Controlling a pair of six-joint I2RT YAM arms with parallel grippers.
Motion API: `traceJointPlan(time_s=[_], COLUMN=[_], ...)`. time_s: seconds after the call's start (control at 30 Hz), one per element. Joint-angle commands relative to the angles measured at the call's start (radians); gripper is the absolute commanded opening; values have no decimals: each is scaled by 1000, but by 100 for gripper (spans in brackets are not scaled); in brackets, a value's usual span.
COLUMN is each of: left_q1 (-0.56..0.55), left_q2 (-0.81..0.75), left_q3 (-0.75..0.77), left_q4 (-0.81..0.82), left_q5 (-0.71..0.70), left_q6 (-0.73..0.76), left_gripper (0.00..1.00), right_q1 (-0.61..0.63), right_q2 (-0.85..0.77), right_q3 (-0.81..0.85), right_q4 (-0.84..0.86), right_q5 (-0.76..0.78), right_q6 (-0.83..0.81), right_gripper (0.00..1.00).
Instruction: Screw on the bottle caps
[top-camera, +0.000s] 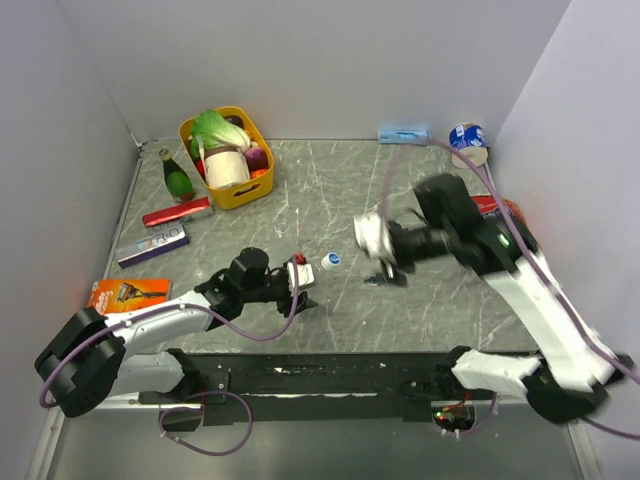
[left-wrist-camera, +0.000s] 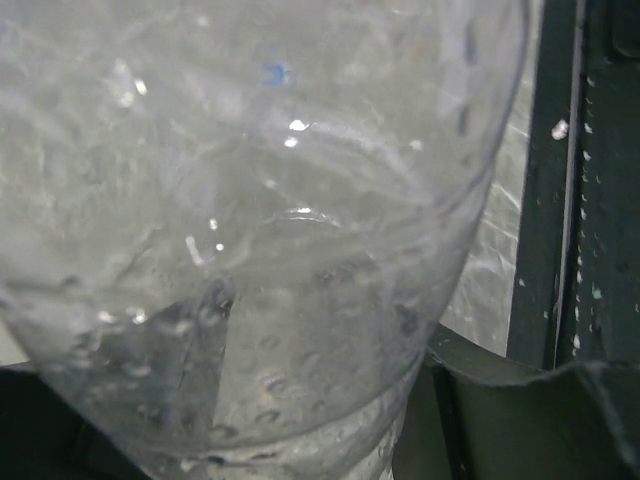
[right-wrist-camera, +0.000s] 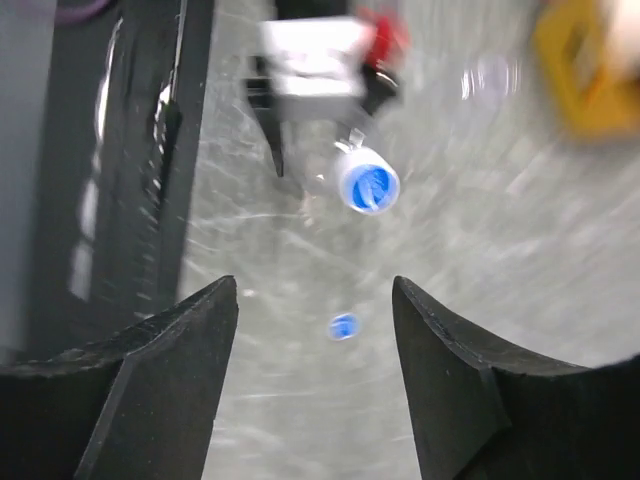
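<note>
Small clear plastic bottle (left-wrist-camera: 250, 200) with a round blue cap (right-wrist-camera: 367, 186) sitting on its neck is clamped in the left end effector (top-camera: 308, 278), tilted over the grey marbled surface (top-camera: 440, 320). A second tiny blue cap (right-wrist-camera: 343, 326) lies loose near that bottle. The right end effector (right-wrist-camera: 312, 288) hangs close to the bottle too, jaws spread, nothing in them. The yellow plastic basket (top-camera: 243, 196) sits well behind the bottle.

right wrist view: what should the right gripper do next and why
Probably bring the open right gripper to the blue cap on the held bottle's neck, close on it and twist it tight. That cap sits just ahead, roughly in line with the gap between the fingers, and nothing is held. The clear bottle in the left gripper wears its cap.
</note>
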Motion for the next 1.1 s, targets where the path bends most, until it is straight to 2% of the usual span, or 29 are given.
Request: traceJointPlan(time_s=[0.0, 0.17, 0.37, 0.47, 0.7, 0.77, 0.87, 0.9, 1.0, 1.07], left_q1=[16, 16, 16, 16, 16, 16, 16, 16, 16, 9], left_q2=[-2, 7, 13, 12, 16, 16, 16, 16, 12, 12], left_q3=[98, 137, 163, 172, 178, 178, 180, 180, 169, 163], left_q4=[-103, -159, -180, -179, -163, -156, -127, -117, -29, 78], left_q5=[172, 204, 220, 220, 224, 224, 215, 211, 145, 7], left_q6=[196, 279, 304, 307, 304, 299, 275, 266, 166, 27], left_gripper=[1, 1, 1, 1, 1, 1, 1, 1, 1, 1], right_q1=[92, 192, 233, 252, 268, 272, 273, 270, 243, 206], right_q2=[-96, -55, 5, 18, 35, 38, 44, 51, 126, 235], right_q3=[-108, -93, -58, -55, -44, -52, -62, -61, 11, 129], right_q4=[119, 122, 86, 71, 46, 43, 66, 69, 37, 1], right_q5=[92, 135, 132, 134, 140, 149, 164, 176, 160, 114], right_q6=[-378, -415, -444, -458, -463, -463, -418, -394, -241, -26], right_gripper=[69, 68, 65, 61, 43, 42, 33, 20, 0, 0])
